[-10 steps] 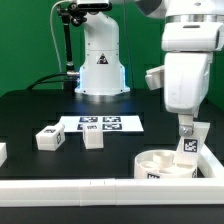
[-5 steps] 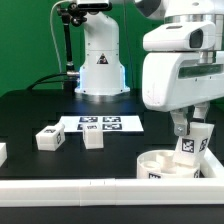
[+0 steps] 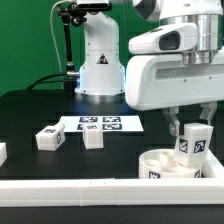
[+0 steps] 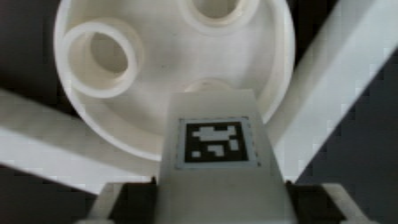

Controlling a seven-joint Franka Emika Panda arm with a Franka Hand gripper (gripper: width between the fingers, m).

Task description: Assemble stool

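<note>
The stool's round white seat (image 3: 160, 163) lies at the exterior view's lower right, against the front rail; its holes face up. My gripper (image 3: 190, 130) hangs just above it, shut on a blocky white leg (image 3: 190, 144) with a black-and-white tag. The leg stands nearly upright with its lower end at the seat. In the wrist view the held leg (image 4: 217, 140) runs out between my dark finger pads (image 4: 150, 206) toward the seat (image 4: 169, 95), close to one round hole (image 4: 102, 58). Whether the leg's end sits in a hole is hidden.
Two loose white legs (image 3: 48, 138) (image 3: 92, 138) lie on the black table to the exterior view's left. The marker board (image 3: 100, 123) lies behind them. A white border rail (image 3: 70, 187) runs along the front edge, and another white part (image 3: 2, 152) shows at the far left.
My hand has turned about its own axis, so its wide body now faces the exterior camera. The held leg has stayed over the seat, rotating with the hand.
</note>
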